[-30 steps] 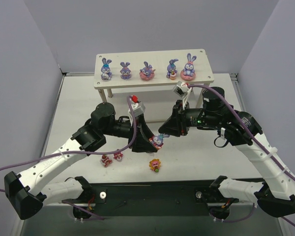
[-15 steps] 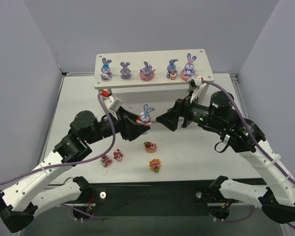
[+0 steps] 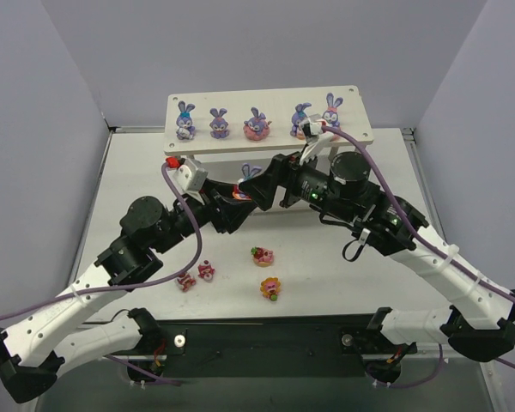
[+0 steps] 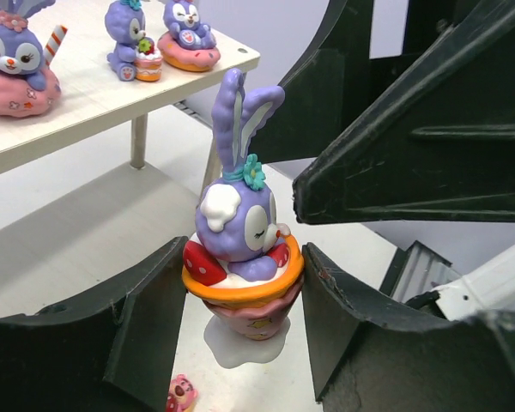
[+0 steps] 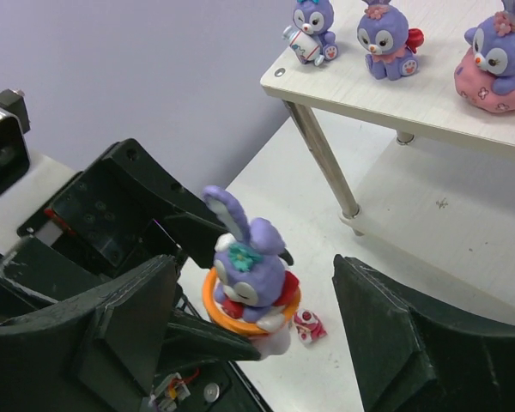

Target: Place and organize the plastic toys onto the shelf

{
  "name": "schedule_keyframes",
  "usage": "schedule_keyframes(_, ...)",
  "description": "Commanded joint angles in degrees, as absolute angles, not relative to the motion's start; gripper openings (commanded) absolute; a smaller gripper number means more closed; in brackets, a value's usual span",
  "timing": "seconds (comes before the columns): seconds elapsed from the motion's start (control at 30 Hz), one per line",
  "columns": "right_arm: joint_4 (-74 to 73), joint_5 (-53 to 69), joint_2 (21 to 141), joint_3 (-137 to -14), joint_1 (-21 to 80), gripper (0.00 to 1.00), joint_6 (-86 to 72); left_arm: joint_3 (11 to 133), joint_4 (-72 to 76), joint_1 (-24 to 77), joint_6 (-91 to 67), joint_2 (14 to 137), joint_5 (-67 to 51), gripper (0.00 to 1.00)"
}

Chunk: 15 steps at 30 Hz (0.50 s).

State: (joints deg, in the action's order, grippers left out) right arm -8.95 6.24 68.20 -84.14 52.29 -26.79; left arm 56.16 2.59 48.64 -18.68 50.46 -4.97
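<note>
A purple bunny in an orange-rimmed cupcake [image 4: 240, 245] hangs above the table, and my left gripper [image 4: 240, 300] is shut on its rim. My right gripper [image 5: 253, 330] stands wide open on both sides of the same bunny [image 5: 247, 287] without touching it. From above, the left gripper [image 3: 239, 192] and the right gripper [image 3: 261, 183] meet at the bunny [image 3: 249, 174] just in front of the shelf [image 3: 270, 139]. Several bunnies stand in a row on the shelf's top board, from the leftmost bunny [image 3: 185, 121] to the rightmost bunny [image 3: 330, 117].
Loose toys lie on the table near the front: a pink cake piece [image 3: 263, 255], an orange piece [image 3: 271, 287] and two small red pieces [image 3: 206, 272], [image 3: 185, 281]. The shelf's thin legs [image 5: 324, 159] and its lower board stand close behind the grippers.
My right gripper opened and let go of the bunny. My left gripper lifted it up toward the shelf. The right gripper then swung left and now straddles it.
</note>
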Motion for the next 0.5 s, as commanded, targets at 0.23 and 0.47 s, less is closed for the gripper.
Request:
schedule_keyframes(0.23,-15.37,-7.29,74.53,-94.30,55.28,0.59,-26.28,59.33,7.03,50.19,-10.81,51.50,-0.35,0.00)
schedule_keyframes(0.47,-17.58,-6.42,77.16,-96.68,55.63,0.52,-27.25,58.36,7.38,51.06,-9.58,50.45,4.74,0.00)
